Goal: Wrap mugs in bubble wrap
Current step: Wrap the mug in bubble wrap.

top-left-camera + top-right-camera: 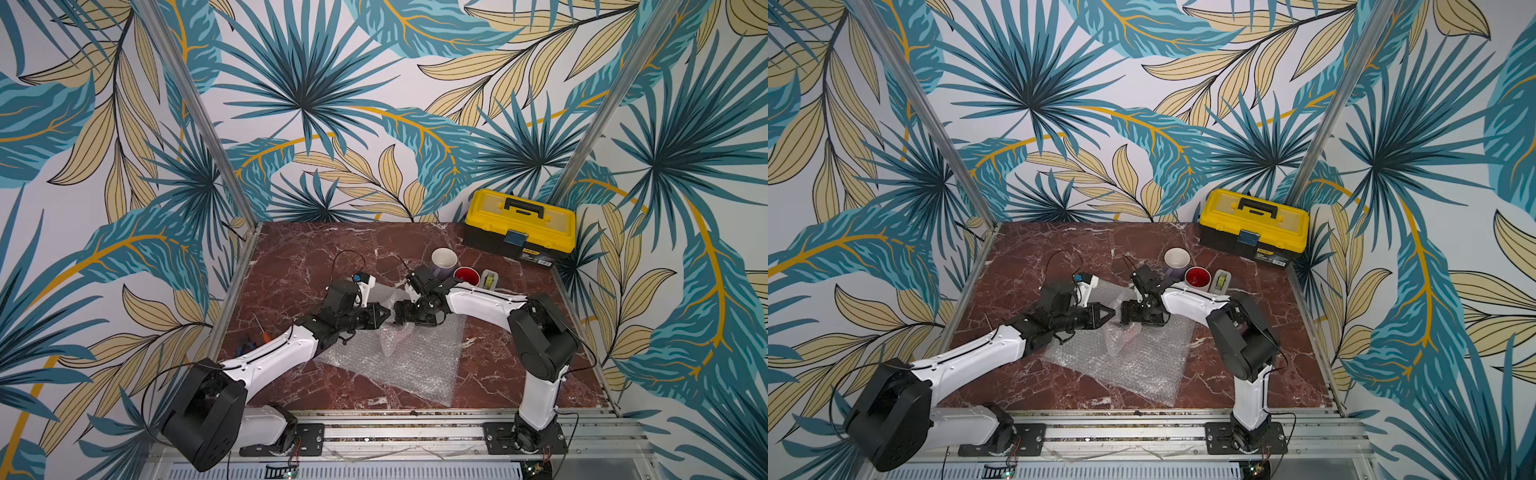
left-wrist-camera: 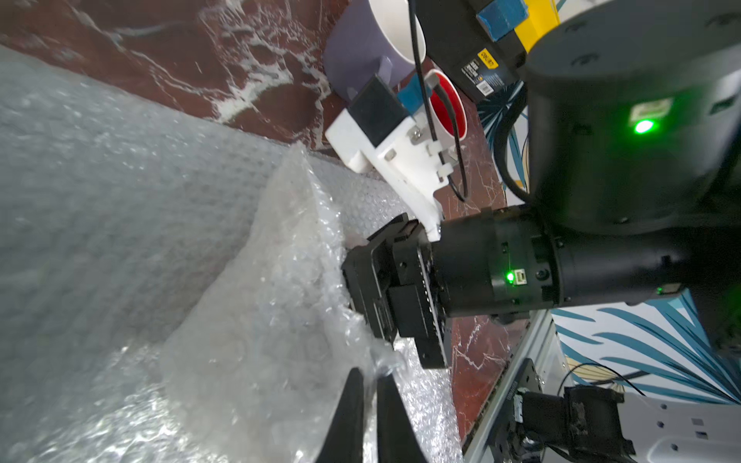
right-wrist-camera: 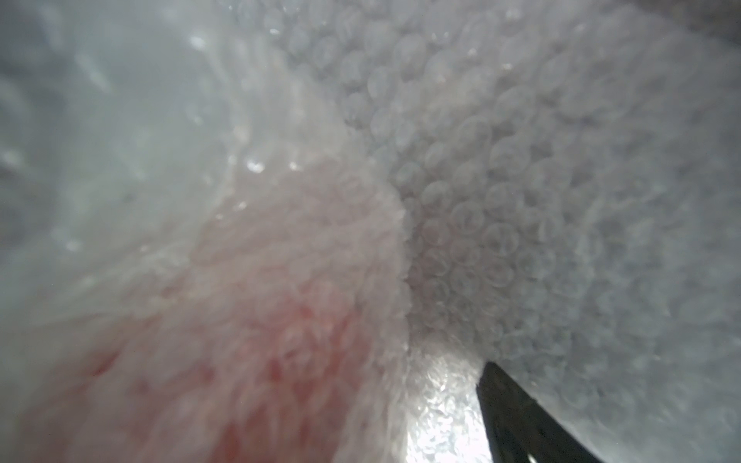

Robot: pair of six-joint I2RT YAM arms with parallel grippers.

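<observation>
Red-brown marbled table, with leaf-print walls all round. Nearest me, toward twelve, the bubble wrap lies flat, and its far part is heaped into a lump. A pink-red blur shows through the film there. I judge it to be some pink-red thing, bundled inside.

My left pincer sits at the lump's nine, drawn almost together, with a curled edge of film at its tips. Whether it pinches that edge I cannot tell. My right pincer sits at the lump's three with its tips buried in film, but it is open, not clamped.

I expect the wrap to be light, soft and springy, and to unfold once let go, so it is best taken by a free edge. The thing inside may be hard, breakable and slick under plastic, so I would hold it across the body. Its shape and which way it lies are lost in the film.

Farther, at one o'clock, the lavender mug and the white mug stand unwrapped, partly behind my right wrist.
</observation>
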